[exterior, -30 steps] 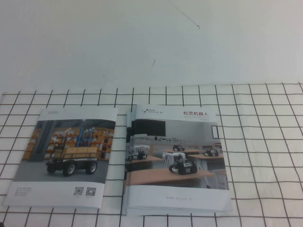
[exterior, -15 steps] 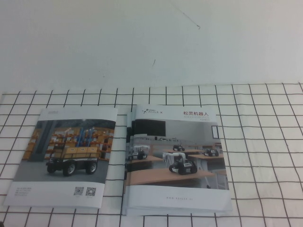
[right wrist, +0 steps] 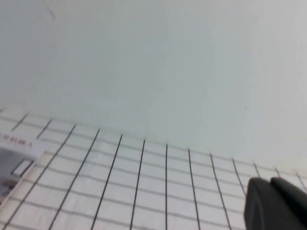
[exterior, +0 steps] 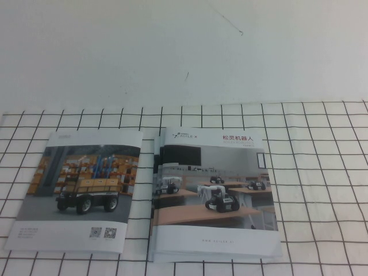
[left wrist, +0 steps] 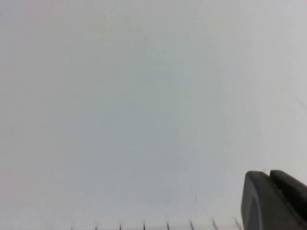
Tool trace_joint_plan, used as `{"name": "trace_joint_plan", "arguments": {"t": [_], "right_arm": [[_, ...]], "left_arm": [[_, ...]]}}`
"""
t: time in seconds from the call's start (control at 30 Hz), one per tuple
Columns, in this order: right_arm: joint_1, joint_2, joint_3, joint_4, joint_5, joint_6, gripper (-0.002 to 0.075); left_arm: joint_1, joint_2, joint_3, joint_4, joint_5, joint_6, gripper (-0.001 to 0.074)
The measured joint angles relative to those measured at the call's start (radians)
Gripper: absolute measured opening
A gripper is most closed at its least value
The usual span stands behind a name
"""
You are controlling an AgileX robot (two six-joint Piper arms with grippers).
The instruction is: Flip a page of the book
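The book (exterior: 215, 195) lies shut and flat on the grid mat, right of centre in the high view. Its cover shows small robots on wooden desks under a red Chinese title. The page, its top leaf (exterior: 230, 236), lies flat. A corner of the book shows in the right wrist view (right wrist: 14, 165). Neither arm shows in the high view. My left gripper (left wrist: 267, 174) is shut and empty, with plain white surface and a strip of grid ahead of it. My right gripper (right wrist: 269, 181) is shut and empty above the grid mat, to the right of the book and apart from it.
A second booklet (exterior: 77, 190) with a warehouse vehicle photo and QR codes lies left of the book, nearly touching it. The black-lined grid mat (exterior: 322, 172) covers the near table. Plain white surface (exterior: 172, 52) lies beyond it.
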Motion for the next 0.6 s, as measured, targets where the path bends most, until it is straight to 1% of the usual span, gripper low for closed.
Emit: {"name": "trace_joint_plan", "arguments": {"t": [0.07,0.2,0.5,0.6], "right_arm": [[0.000,0.000,0.000,0.000,-0.069,0.000,0.0000],[0.000,0.000,0.000,0.000,-0.117,0.000,0.0000],[0.000,0.000,0.000,0.000,-0.123,0.000,0.0000],[0.000,0.000,0.000,0.000,-0.167,0.012,0.0001]], "left_arm": [[0.000,0.000,0.000,0.001,-0.106,0.000,-0.0004],[0.000,0.000,0.000,0.005,-0.265,0.000,-0.0004],[0.000,0.000,0.000,0.006,-0.454,0.000,-0.0004],[0.000,-0.001,0.000,0.006,-0.548,0.000,-0.0004]]}}
